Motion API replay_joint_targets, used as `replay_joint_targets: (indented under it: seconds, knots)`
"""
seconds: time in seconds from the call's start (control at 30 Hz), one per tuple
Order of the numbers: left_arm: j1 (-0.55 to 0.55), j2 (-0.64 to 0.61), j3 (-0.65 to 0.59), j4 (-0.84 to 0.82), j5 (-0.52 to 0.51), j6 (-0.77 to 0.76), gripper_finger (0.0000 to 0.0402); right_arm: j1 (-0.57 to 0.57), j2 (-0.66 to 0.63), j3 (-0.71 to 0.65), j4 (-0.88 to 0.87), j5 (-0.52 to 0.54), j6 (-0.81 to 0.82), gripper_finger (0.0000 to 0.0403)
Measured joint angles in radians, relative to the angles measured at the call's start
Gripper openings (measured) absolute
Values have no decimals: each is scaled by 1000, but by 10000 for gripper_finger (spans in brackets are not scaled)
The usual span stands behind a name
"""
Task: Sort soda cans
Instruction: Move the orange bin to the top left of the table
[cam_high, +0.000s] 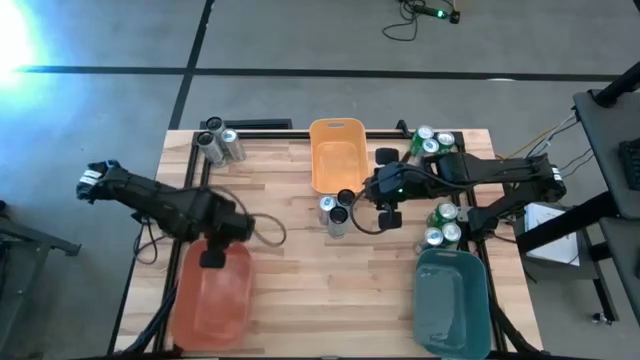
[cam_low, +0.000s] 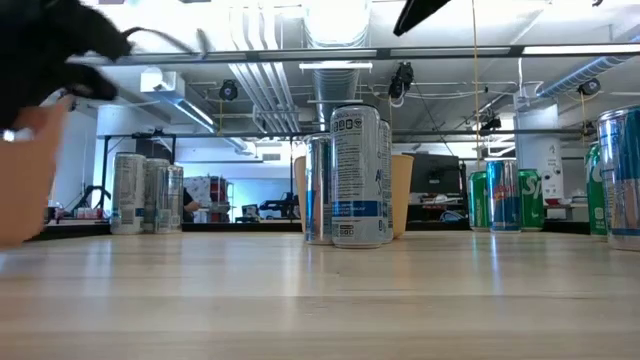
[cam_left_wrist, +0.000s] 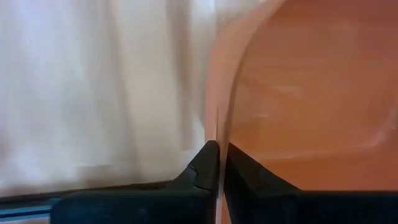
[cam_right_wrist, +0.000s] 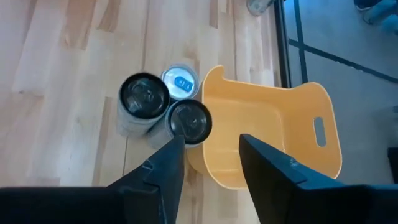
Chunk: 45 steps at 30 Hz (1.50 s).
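Right now my left gripper (cam_left_wrist: 217, 152) is clenched on the rim of the translucent red plastic bin (cam_high: 215, 325), which sits at the near left corner of the pale wooden counter (cam_high: 300, 290). I judge that grip should stay firm and low, so the bin slides flat instead of tipping on its thin wall. The teal plastic bin (cam_high: 452, 300) sits at the near right corner.

Mid-counter, my right gripper (cam_right_wrist: 211, 155) hangs released, fingers spread, above the three blue-and-silver metal soda cans (cam_high: 335, 213). They stand upright and touching one another, just in front of the orange plastic bin (cam_right_wrist: 273, 137).

The step in hand, as I read it, is moving the red bin with my left gripper. Because the cans touch, I should later choose the can nearest my fingers, centre both fingers on it, and come straight down. A finger that clips a neighbour could topple it or push it against the orange wall.

More upright cans wait elsewhere. Green soda cans (cam_high: 443, 225) stand by the right edge, more green ones (cam_high: 430, 143) at the far right corner, and dark grey cans (cam_high: 220, 145) at the far left corner.
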Motion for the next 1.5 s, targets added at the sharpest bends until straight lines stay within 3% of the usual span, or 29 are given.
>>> replay_joint_targets:
  seconds: [0.2, 0.33, 0.47, 0.6, 0.8, 0.97, 1.33, 1.5]
  knots:
    - [308, 60, 149, -36, -42, 355, 0, 0, -1, 17, -1, -1, 6, 129]
    - [530, 160, 264, 2, -151, 564, 0, 3, -8, 18, -9, -1, 37, 137]
    - [722, 283, 394, 87, -162, 676, 0, 8, -16, 18, -52, -3, 80, 157]
    - [840, 416, 531, 126, -172, 749, 0, 14, -20, 18, -85, -2, 100, 177]
    - [935, 588, 722, 143, -191, 786, 0, 16, -18, 18, -96, -1, 96, 199]
    - [952, 696, 803, 150, -258, 838, 0, 15, -12, 11, -118, 20, 71, 203]
    - [991, 785, 801, 207, -303, 866, 3, 1, -7, -46, -102, 23, 24, 211]
    - [991, 785, 808, 227, -297, 869, 46, -62, -4, -93, -70, -8, -56, 228]
